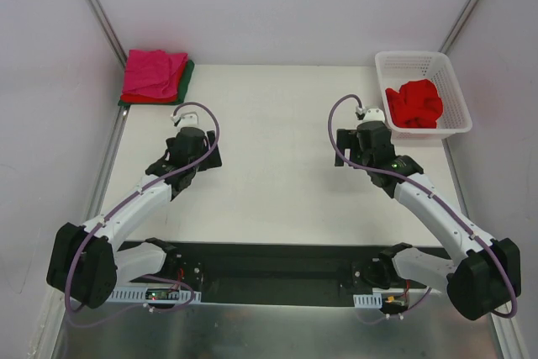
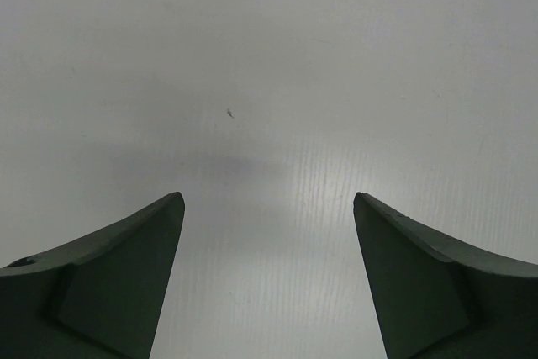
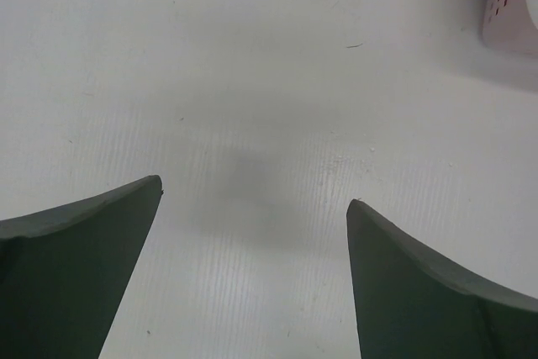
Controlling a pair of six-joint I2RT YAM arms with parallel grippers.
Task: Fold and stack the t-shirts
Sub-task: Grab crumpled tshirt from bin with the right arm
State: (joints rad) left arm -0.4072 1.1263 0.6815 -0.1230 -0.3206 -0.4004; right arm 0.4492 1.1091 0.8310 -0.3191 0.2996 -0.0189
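Both spread wide, empty: left gripper [image 2: 269, 195], right gripper [image 3: 255, 189], above white table [image 1: 277, 174]; pale grey walls [image 1: 277, 6] around.

Place: a robot test cell, lab-like.
Walls: plain white panels [image 1: 277, 6] on metal frame posts [image 1: 94, 7].
Bench: bare white table [image 1: 277, 182].
Rig: left arm [image 1: 134, 203] and right arm [image 1: 433, 208], bolted at its near edge.

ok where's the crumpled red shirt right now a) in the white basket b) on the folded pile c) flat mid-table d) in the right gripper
a: the crumpled red shirt lies inside the white basket at the far right corner; the right gripper is open and empty.
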